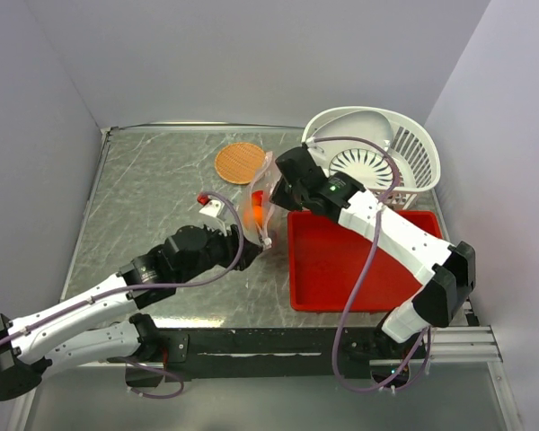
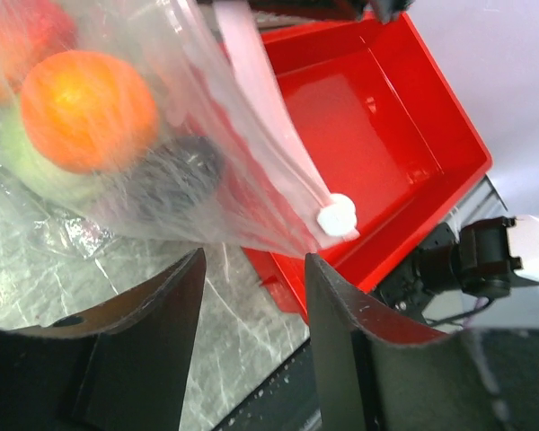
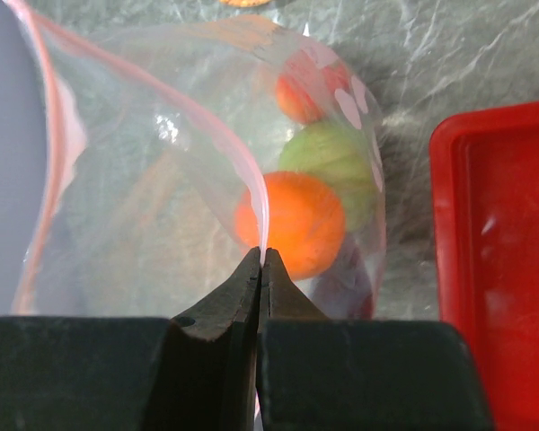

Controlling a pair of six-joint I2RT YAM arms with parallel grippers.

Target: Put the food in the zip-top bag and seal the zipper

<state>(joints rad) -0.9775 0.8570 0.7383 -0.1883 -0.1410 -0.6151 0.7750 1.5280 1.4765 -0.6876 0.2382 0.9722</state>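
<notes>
The clear zip-top bag [image 1: 262, 199] hangs upright off the table, between both grippers. My right gripper [image 3: 261, 256] is shut on its pinkish zipper strip [image 3: 207, 126] and holds the mouth up. Inside the bag are an orange ball [image 3: 296, 224], a pale green ball [image 3: 328, 157] and an orange-red fruit [image 3: 305, 85]. In the left wrist view, the orange ball [image 2: 88, 109] and the green ball [image 2: 27, 166] lie beside a dark piece [image 2: 175, 171]. My left gripper [image 2: 254, 265] is open just under the bag, near the white slider [image 2: 337, 215] at the zipper's [image 2: 265, 117] end.
A red tray [image 1: 359, 260] sits right of the bag, by the right arm. A white slotted basket [image 1: 377, 148] stands at the back right. A flat orange-brown disc [image 1: 240, 162] lies on the table behind the bag.
</notes>
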